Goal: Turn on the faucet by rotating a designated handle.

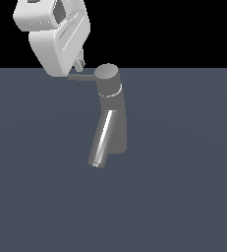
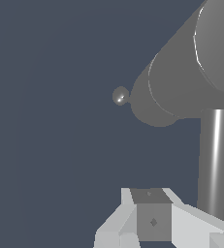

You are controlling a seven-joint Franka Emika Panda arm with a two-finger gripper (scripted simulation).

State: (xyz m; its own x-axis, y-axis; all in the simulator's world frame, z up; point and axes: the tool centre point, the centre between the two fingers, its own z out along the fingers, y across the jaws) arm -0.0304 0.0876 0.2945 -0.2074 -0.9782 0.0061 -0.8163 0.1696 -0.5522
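Observation:
The grey faucet point(image 1: 112, 118) stands upright in the middle of the exterior view, its round cap point(image 1: 106, 74) on top and its shiny slanted spout point(image 1: 102, 140) running down in front. The thin dark handle point(image 1: 81, 77) sticks out of the cap toward the exterior view's left. My white gripper point(image 1: 79, 65) hangs just above the handle's outer end, its fingertips close to or touching the rod. In the wrist view the fingers point(image 2: 152, 218) sit pressed together with nothing between them. The handle point(image 2: 214, 160) runs beside them, up to the faucet point(image 2: 181, 82).
The faucet stands on a flat dark blue-grey floor point(image 1: 184, 197) that fills the lower part of the exterior view. A small shiny rounded tip point(image 2: 120, 95) peeks out past the faucet body in the wrist view.

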